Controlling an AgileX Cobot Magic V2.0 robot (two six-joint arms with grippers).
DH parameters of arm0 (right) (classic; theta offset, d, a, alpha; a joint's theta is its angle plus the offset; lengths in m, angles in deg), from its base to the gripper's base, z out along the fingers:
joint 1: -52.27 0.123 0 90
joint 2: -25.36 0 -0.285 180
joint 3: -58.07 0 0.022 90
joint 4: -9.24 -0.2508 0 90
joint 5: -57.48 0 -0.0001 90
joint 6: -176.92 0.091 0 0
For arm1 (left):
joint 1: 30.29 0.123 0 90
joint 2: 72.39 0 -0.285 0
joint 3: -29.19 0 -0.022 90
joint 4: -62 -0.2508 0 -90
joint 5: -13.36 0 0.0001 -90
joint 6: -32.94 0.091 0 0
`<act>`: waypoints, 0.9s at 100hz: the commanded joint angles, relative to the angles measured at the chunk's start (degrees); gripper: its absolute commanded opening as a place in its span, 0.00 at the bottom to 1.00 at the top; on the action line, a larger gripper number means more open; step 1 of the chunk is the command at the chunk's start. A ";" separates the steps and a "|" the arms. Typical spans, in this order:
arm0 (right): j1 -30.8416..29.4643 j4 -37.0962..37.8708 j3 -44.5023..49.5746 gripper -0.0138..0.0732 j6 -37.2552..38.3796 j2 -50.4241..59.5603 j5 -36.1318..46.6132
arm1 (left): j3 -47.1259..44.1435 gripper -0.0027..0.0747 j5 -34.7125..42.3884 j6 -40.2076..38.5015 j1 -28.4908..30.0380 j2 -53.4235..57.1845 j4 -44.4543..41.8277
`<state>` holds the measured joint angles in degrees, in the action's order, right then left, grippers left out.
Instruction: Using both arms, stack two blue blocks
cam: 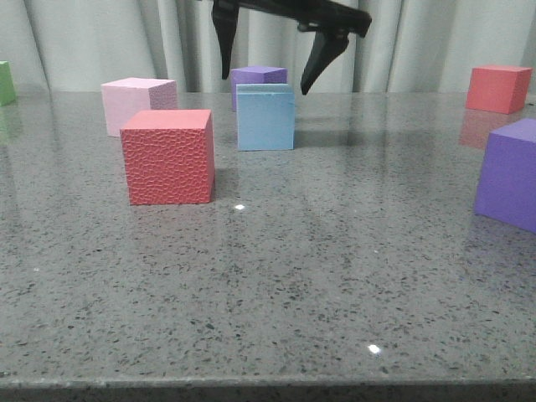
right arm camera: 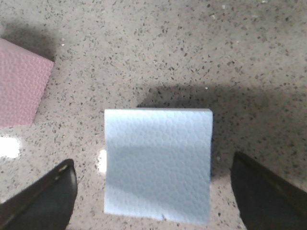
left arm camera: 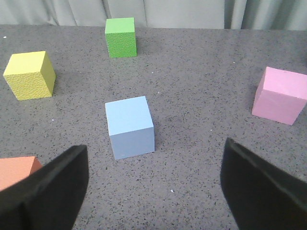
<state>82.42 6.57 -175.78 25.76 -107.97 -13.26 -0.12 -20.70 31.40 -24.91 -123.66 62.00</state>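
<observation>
Right end effector was spread wide, both dark fingers apart with nothing clamped. In its wrist view a pale sky-blue matte cube sat right between the fingers, not touching either one. A pale pink textured cube sat near it on the speckled grey stone bench.

From the front, that looked like the same end effector hanging open just above the blue cube, clear of its top face. A purple cube sat right behind the blue one. The pale pink cube was off to the left, and a red pebbled cube sat nearer the camera. Further out were another red cube far right, a bigger-looking purple cube at the right edge, and a sliver of green cube far left.

Left end effector was also wide open and empty. A pale sky-blue cube sat on the bench ahead of its fingers, clear of both. Around it were a yellow cube, a green cube, a pink cube and an orange-red corner. Couldn't tell if that was a different blue cube.
</observation>
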 commanded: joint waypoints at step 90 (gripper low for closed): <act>1.76 3.52 7.42 0.90 -10.20 25.36 1.65 | 24.29 0.74 -5.55 -4.69 4.84 -32.85 3.82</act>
<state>84.23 9.24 -168.88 16.43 -86.67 -14.40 20.51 -28.29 27.19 -21.21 -155.55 63.82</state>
